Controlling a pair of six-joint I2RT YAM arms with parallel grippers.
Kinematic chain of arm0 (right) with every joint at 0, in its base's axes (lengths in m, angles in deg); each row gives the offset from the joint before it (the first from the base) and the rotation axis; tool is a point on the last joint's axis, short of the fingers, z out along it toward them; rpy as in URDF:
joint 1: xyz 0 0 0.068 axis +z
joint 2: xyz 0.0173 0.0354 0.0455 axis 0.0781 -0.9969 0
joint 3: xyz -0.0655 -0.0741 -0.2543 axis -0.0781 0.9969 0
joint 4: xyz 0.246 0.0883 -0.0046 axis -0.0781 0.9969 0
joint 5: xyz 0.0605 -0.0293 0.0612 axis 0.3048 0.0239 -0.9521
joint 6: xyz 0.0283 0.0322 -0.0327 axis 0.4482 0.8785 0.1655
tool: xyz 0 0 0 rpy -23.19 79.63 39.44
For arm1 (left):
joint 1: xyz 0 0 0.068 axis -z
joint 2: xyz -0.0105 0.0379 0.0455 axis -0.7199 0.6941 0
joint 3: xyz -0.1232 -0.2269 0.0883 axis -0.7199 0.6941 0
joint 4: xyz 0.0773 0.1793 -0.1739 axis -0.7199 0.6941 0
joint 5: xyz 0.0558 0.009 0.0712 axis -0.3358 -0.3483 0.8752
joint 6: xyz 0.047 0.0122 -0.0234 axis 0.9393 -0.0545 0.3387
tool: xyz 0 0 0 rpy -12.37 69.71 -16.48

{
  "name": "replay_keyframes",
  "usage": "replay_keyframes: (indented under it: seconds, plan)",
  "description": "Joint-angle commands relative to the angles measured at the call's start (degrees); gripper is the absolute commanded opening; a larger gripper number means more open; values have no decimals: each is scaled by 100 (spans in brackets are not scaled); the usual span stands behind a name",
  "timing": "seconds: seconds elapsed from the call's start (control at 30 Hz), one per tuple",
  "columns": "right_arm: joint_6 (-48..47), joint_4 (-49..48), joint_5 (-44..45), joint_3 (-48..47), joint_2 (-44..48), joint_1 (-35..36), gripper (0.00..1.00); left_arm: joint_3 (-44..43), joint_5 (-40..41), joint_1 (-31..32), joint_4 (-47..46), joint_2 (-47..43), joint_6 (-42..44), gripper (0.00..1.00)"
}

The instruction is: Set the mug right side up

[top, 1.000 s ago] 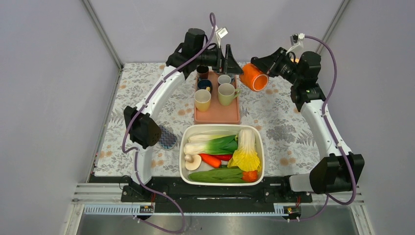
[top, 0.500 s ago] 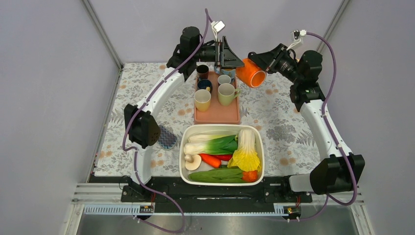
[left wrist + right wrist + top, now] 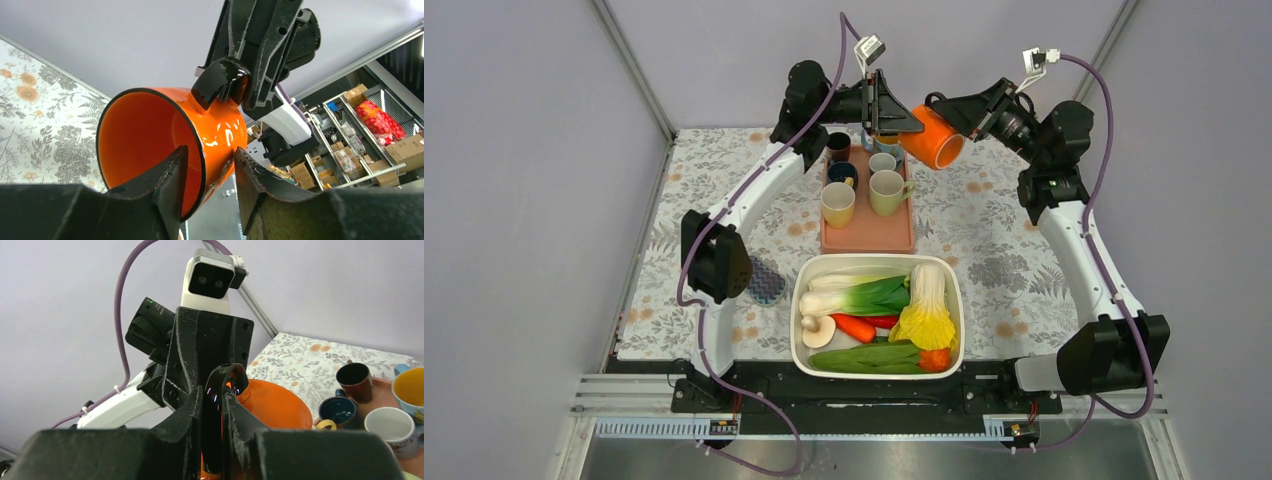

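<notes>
Orange mug (image 3: pixel 929 137) above the tray's (image 3: pixel 869 240) far end: right hand (image 3: pixel 212 390) clenched on handle (image 3: pixel 220 82); left hand (image 3: pixel 207 175) straddles rim (image 3: pixel 192 135), grip undeterminable.

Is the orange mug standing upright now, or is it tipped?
Tipped: the orange mug hangs in the air on its side, mouth facing sideways, handle in the right gripper.

On your counter (image 3: pixel 994 250), which is covered with a floral cloth, a salmon tray (image 3: pixel 869 240) carries six upright cups: a cream mug (image 3: pixel 838 204), a pale green mug (image 3: pixel 887 191), a dark blue cup (image 3: pixel 843 173), a dark brown cup (image 3: pixel 838 146), a small white cup (image 3: pixel 882 162) and a light blue cup with a yellow inside. Just in front of it, nearer you, a white basin (image 3: pixel 874 258) holds a leafy green (image 3: pixel 859 297), a carrot (image 3: pixel 856 327), a mushroom (image 3: pixel 817 331), a cucumber (image 3: pixel 869 358) and a cabbage (image 3: pixel 927 310). A blue patterned disc (image 3: pixel 767 283) lies to the basin's left.
</notes>
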Motion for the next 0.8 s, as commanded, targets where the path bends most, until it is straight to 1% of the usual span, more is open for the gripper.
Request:
replay_keyframes:
  seconds: [0.0, 0.1, 0.17, 0.2, 0.27, 0.37, 0.57, 0.6, 0.63, 0.67, 0.7, 0.77]
  plan:
    - [233, -1089, -72, -246, -56, 44, 0, 94, -465, 191, -1500, -288, -929, 42]
    - [398, -1344, -44, -291, -211, 55, 0, 86, -521, 247, -2053, -285, -1310, 42]
    - [513, -1562, -25, -368, -329, 91, 0, 11, -532, 276, -2087, -266, -1354, 41]
    - [512, -1592, -15, -433, -371, 113, 0, -13, -536, 292, -2079, -260, -1358, 39]
    - [492, -1618, 19, -556, -459, 122, 0, -21, -561, 314, -2113, -271, -1379, 27]
    - [476, -1690, 19, -636, -558, 120, 0, -2, -589, 324, -2267, -287, -1467, 0]
    - [473, -1660, 1, -619, -717, 118, 0, 6, -620, 300, -2345, -304, -1457, 0]
    - [473, -1598, 23, -595, -721, 117, 4, 2, -614, 283, -2238, -305, -1373, 0]
    - [431, -1501, 47, -569, -729, 115, 14, 1, -605, 267, -2082, -312, -1258, 0]
    - [329, -1399, 89, -531, -729, 120, 28, -4, -578, 251, -1869, -322, -1106, 0]
    - [259, -1282, 136, -485, -717, 123, 38, -15, -554, 227, -1596, -325, -891, 0]
    - [135, -1147, 246, -372, -690, 119, 54, -44, -498, 178, -998, -340, -440, 0]
